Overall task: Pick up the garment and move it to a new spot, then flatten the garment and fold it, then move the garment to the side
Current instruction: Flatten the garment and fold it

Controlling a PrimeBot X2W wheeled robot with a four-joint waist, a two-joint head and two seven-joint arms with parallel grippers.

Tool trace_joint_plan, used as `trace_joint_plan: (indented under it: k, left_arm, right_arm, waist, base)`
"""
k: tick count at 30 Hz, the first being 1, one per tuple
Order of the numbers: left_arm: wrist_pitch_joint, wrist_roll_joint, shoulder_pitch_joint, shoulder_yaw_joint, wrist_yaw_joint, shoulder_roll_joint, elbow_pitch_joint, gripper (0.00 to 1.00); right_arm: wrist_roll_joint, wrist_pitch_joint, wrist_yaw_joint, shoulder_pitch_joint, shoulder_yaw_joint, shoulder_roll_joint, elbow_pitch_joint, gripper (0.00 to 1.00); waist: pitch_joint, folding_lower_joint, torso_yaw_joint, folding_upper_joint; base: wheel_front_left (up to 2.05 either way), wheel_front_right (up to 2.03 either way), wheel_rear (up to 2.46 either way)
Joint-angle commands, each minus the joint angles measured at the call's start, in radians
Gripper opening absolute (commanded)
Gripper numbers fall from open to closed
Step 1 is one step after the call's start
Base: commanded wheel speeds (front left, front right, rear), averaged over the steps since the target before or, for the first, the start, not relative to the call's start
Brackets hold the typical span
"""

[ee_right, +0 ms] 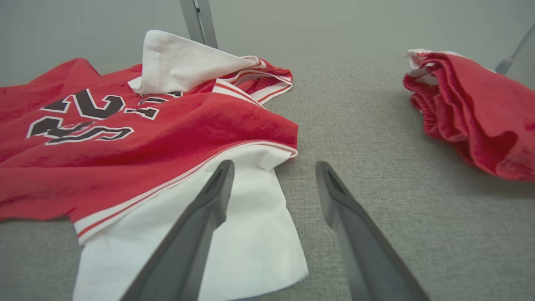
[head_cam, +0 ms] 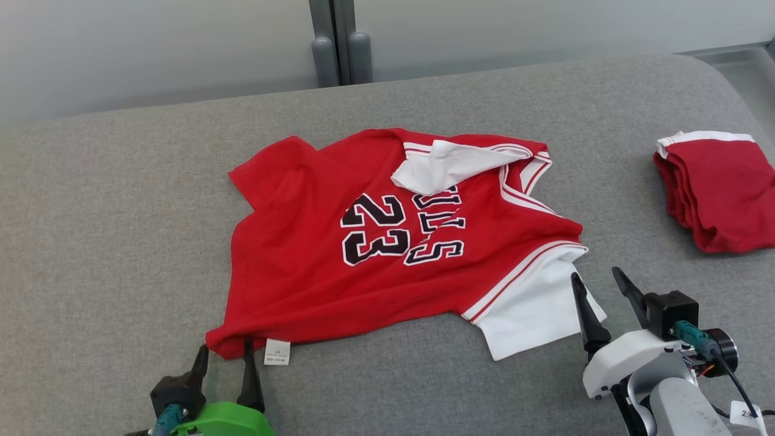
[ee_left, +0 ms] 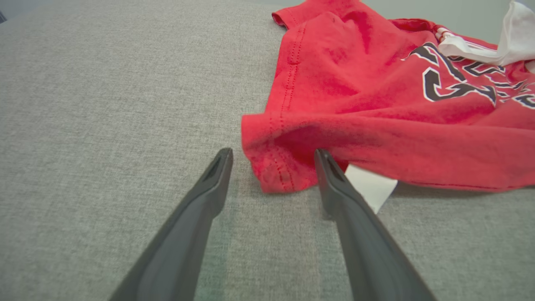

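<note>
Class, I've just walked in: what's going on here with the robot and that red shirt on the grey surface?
A two-armed robot is working on a red jersey, which lies rumpled and not yet flat on the grey padded surface. Its left hand is open with the jersey's lower corner between its fingers. Its right hand is open at the edge of the near white sleeve. Neither hand grips anything. A second red bundle sits apart on the right.

A grey fabric surface (head_cam: 121, 242) bears the garment (head_cam: 303, 272) and, well apart, a red bundle (head_cam: 726, 194).
</note>
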Motion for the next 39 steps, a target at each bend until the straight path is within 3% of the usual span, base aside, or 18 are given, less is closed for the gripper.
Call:
trace_joint_plan:
  k: [1, 21, 22, 24, 25, 26, 28, 34, 39]
  left_arm:
    - [0.0, -0.002, -0.02, 0.001, -0.002, 0.005, 0.005, 1.0]
    - [0.0, -0.019, -0.045, -0.021, -0.011, 0.005, 0.017, 1.0]
    - [0.0, -0.021, -0.046, -0.021, -0.013, 0.005, 0.019, 1.0]
    - [0.0, -0.024, -0.048, -0.022, -0.018, 0.005, 0.021, 0.89]
    - [0.0, -0.025, -0.049, -0.021, -0.019, 0.005, 0.022, 0.49]
    - [0.0, -0.028, -0.05, -0.022, -0.021, 0.005, 0.023, 0.32]
    - [0.0, -0.029, -0.051, -0.022, -0.026, 0.005, 0.021, 0.0]
    - [0.0, -0.029, -0.05, -0.022, -0.034, 0.005, 0.003, 0.0]
    - [0.0, -0.007, -0.027, -0.016, -0.059, 0.005, -0.037, 0.0]
  right_arm:
    - [-0.009, -0.001, -0.002, -0.012, -0.007, -0.004, 0.013, 1.0]
    - [-0.065, 0.0, -0.002, -0.055, -0.031, -0.003, 0.216, 0.99]
    - [-0.065, 0.0, -0.002, -0.056, -0.028, -0.003, 0.224, 0.56]
    - [-0.063, 0.0, -0.002, -0.058, -0.026, -0.003, 0.235, 0.4]
    - [-0.061, 0.001, -0.002, -0.058, -0.023, -0.003, 0.241, 0.2]
    - [-0.056, 0.001, -0.002, -0.058, -0.019, -0.003, 0.249, 0.0]
    - [-0.05, 0.001, -0.002, -0.058, -0.013, -0.003, 0.261, 0.0]
    - [-0.018, 0.002, -0.002, -0.062, -0.001, -0.002, 0.271, 0.0]
    - [0.042, 0.0, -0.002, -0.059, 0.008, -0.003, 0.179, 0.0]
  waist:
    - [0.017, 0.0, 0.003, 0.0]
    - [0.048, 0.0, 0.018, 0.0]
    - [0.048, 0.0, 0.019, 0.0]
    - [0.048, 0.0, 0.02, 0.0]
    - [0.047, 0.0, 0.021, 0.0]
    - [0.047, 0.0, 0.021, 0.0]
    - [0.047, 0.0, 0.021, 0.0]
    - [0.043, 0.0, 0.025, 0.0]
    - [0.027, 0.0, 0.028, 0.0]
  base:
    - [0.0, 0.0, 0.0]
    - [0.0, 0.0, 0.0]
    - [0.0, 0.0, 0.0]
    - [0.0, 0.0, 0.0]
    - [0.0, 0.0, 0.0]
    - [0.0, 0.0, 0.0]
    - [0.0, 0.0, 0.0]
    - [0.0, 0.0, 0.0]
    - [0.0, 0.0, 0.0]
